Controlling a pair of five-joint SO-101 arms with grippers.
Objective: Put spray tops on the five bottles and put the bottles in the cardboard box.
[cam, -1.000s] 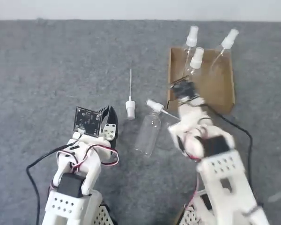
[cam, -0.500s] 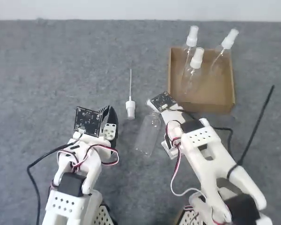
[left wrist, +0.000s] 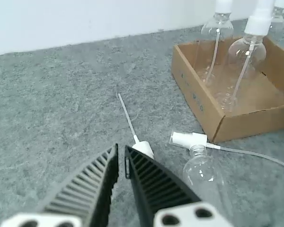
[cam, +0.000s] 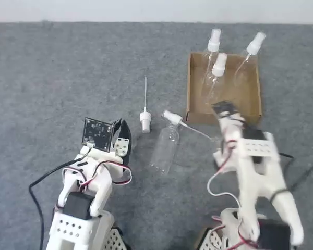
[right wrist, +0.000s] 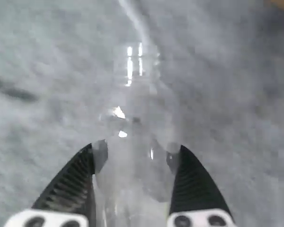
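High view: the uncapped bottle [cam: 164,148] lies on its side on the bench [cam: 68,67], between the two arms and near the cardboard box [cam: 188,88]. Its long axis runs diagonally, with the open neck pointing away from the arms toward the box. A loose spray top [cam: 171,116] lies just beyond the neck, its tube trailing toward the right arm. Capping looks like the step in hand: grip the body low, leave the neck free and feed the tube in first. The left end effector [left wrist: 121,149] has its fingers together and empty. The right end effector [right wrist: 137,149] has its fingers apart, with a blurred clear bottle showing between them; I cannot tell whether they touch it.
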